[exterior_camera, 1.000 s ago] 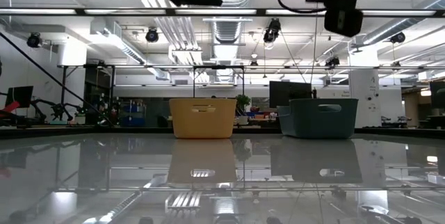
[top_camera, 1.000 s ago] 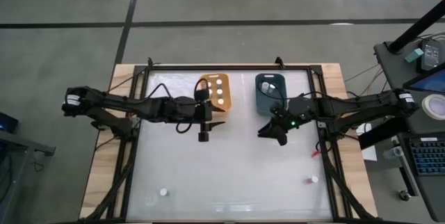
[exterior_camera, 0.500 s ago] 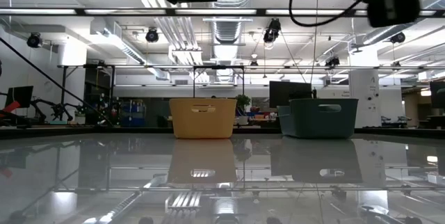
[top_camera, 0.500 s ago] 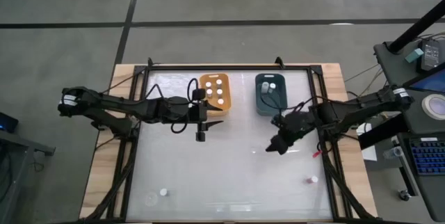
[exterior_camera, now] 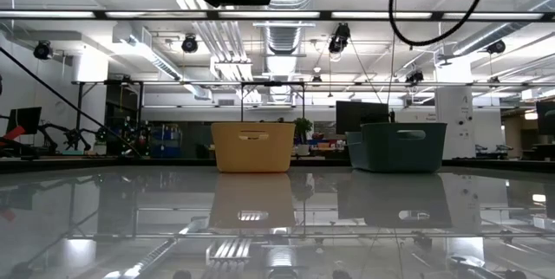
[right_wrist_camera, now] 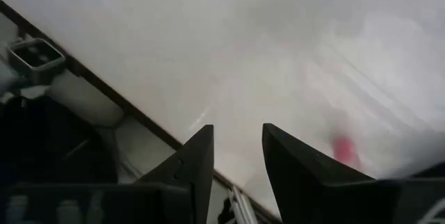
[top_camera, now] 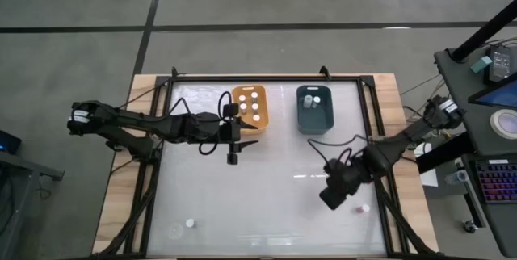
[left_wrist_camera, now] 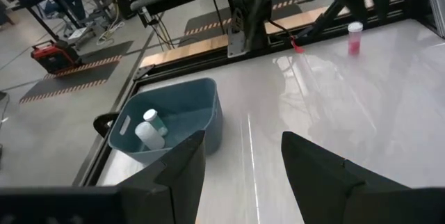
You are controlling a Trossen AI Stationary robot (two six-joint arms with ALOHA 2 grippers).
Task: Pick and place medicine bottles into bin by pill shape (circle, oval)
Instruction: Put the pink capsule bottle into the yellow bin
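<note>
My right gripper [top_camera: 329, 201] hangs open over the table's near right part, pointing steeply down; nothing is between its fingers [right_wrist_camera: 238, 132]. A pink bottle with a white cap [top_camera: 364, 208] stands just to its right and shows as a pink blur [right_wrist_camera: 344, 151] in the right wrist view. A second bottle [top_camera: 190, 223] stands at the near left. My left gripper [top_camera: 233, 160] waits open and empty beside the orange bin [top_camera: 249, 107], which holds several white-capped bottles. The teal bin [top_camera: 315, 119] holds two bottles [left_wrist_camera: 149, 128].
Both bins stand side by side at the table's far edge [exterior_camera: 252, 146] [exterior_camera: 397, 146]. A black frame rail [top_camera: 376, 155] runs along the table's right side, with a small red object [top_camera: 367, 178] beside it. The wide white middle of the table [top_camera: 266, 187] lies between the arms.
My right gripper has swung from beside the teal bin toward the table's near right corner, close to the pink bottle. It has tipped from nearly level to steeply downward and rolled about its own axis. Its finger gap is unchanged.
</note>
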